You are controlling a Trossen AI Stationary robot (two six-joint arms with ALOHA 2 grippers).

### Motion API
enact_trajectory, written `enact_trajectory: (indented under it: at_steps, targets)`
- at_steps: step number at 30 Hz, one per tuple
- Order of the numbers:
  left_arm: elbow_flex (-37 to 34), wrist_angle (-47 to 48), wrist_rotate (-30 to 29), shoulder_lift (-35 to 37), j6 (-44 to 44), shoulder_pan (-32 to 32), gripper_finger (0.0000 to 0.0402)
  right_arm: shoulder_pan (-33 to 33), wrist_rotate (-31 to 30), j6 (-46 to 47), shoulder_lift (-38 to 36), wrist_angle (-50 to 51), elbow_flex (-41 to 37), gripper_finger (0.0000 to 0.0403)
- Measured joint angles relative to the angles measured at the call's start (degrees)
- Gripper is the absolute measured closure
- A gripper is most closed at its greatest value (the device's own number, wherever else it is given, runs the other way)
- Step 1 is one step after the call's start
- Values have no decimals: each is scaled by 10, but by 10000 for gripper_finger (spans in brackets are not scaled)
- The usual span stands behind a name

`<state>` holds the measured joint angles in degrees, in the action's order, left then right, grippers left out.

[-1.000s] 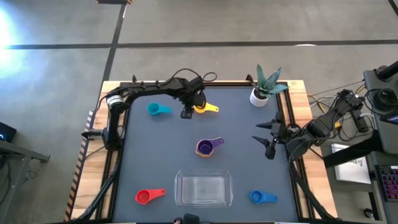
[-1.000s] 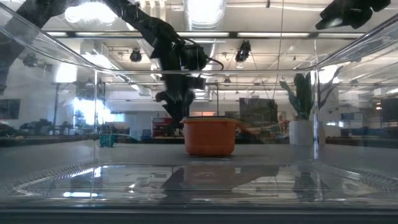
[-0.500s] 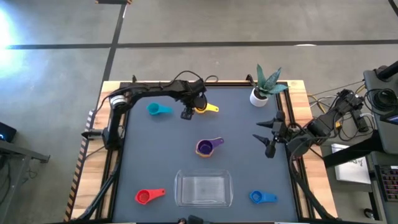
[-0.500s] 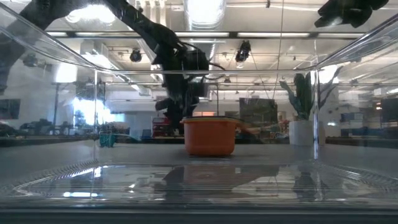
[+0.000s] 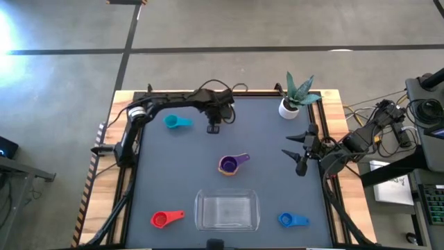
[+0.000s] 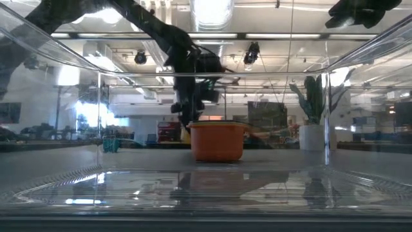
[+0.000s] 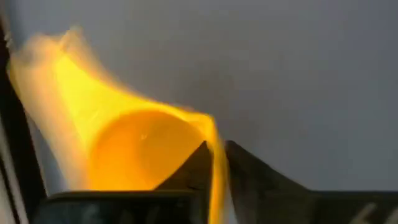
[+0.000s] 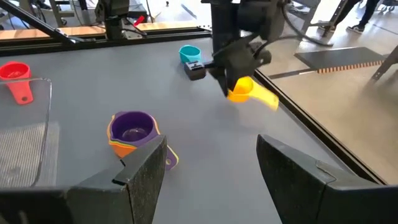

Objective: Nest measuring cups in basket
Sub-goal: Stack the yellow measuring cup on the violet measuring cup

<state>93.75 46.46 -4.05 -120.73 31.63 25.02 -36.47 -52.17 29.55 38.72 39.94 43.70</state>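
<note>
Left gripper [image 8: 231, 79] carries the yellow cup [image 8: 250, 92] by its rim

Its fingers pinch only the thin wall, so the cup may twist or slip out during travel (the handle hangs out to one side). The purple cup [image 5: 229, 164] on the orange one and the basket [image 5: 226, 211] lie well apart from this gripper; the right gripper [image 5: 299, 153] waits, fingers spread

The high view looks straight down on the whole bench [image 5: 173, 160], the low view looks level through the clear basket [image 6: 206, 187] beside it, and of the 2 wrist views the right looks forward and the left down, pressed close on the yellow cup [image 7: 143, 149] that the right [image 8: 245, 90] sees farther off.
</note>
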Motion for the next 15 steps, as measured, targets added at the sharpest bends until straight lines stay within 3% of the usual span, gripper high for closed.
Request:
enact_trajectory:
  at_steps: [7, 15]
  targets:
    - [114, 138, -1, 1, -122, -29, 400, 0, -4, 11, 0, 0, 0, 165]
    - [200, 204, 3, 14, -257, -174, 400, 0, -4, 39, 0, 0, -6, 165]
